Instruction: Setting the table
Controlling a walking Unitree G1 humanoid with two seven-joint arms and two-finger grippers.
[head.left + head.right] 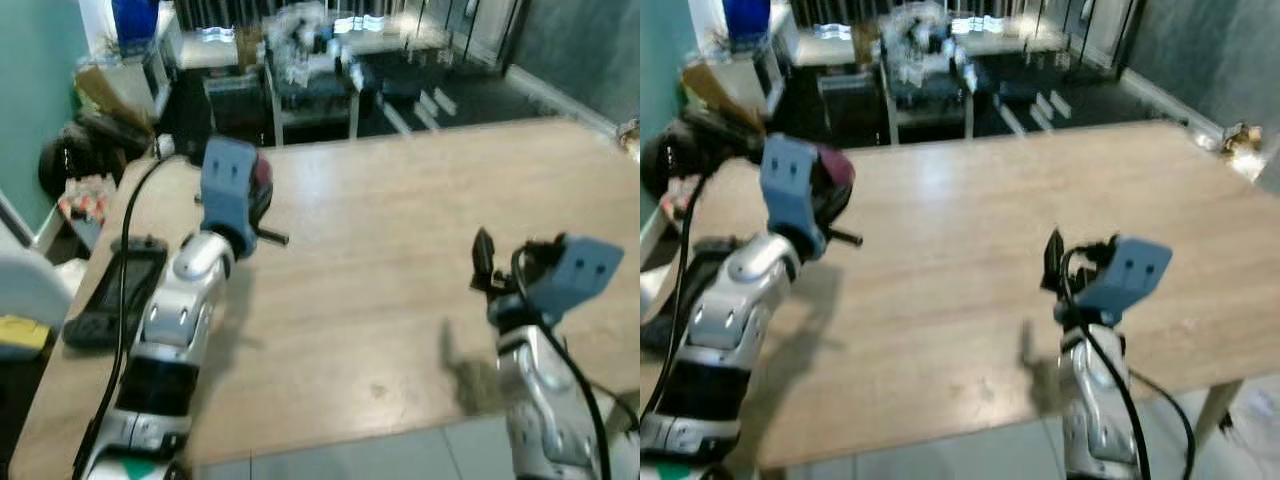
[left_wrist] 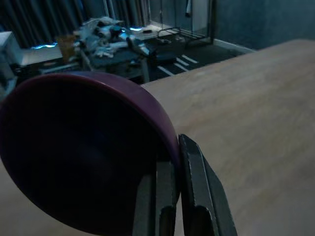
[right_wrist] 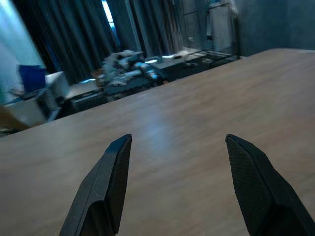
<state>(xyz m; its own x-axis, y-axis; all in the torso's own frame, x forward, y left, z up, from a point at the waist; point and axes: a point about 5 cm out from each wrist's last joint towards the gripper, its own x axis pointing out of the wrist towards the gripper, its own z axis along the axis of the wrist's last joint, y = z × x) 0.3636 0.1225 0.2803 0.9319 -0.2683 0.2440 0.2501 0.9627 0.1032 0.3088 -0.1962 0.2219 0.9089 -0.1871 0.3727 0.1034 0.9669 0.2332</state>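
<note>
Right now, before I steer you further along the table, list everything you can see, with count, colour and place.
Table: one, light wood, directly ahead, filling most of the head views.
Bowl: one, dark purple, held by its rim in the left claw, above the table's left part.
Black device: one, flat, on the table's left edge beside the left arm; what it is I cannot tell.
Small object: one, pale, at the table's far right corner; too blurred to name.
Cluttered furniture: dark, beyond the table's far edge.
Left claw: black fingers shut on the bowl's rim.
Right claw: black fingers open, above bare table on the right.
</note>
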